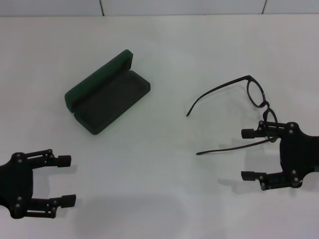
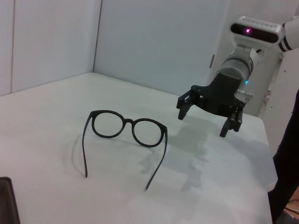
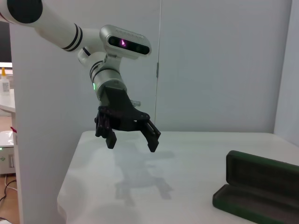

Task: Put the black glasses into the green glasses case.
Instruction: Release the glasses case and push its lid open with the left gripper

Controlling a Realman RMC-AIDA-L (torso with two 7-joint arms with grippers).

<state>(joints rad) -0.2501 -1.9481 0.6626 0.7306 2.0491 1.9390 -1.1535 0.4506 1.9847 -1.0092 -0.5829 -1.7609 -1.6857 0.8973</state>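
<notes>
The black glasses [image 1: 257, 92] stand on the white table at the right, temple arms unfolded and pointing toward the case. They also show in the left wrist view [image 2: 148, 133]. The green glasses case [image 1: 107, 102] lies open at the centre left, lid tipped back, grey-green lining showing; it also shows in the right wrist view [image 3: 261, 186]. My right gripper [image 1: 246, 154] is open, right beside the nearer lens, and one finger overlaps the frame in the head view. In the left wrist view it [image 2: 203, 123] hovers above the table behind the glasses. My left gripper [image 1: 67, 180] is open and empty at the near left.
The white table [image 1: 164, 164] runs from the case to the glasses. A wall with panel seams borders the far edge. A dark corner, likely of the case [image 2: 7, 200], shows in the left wrist view.
</notes>
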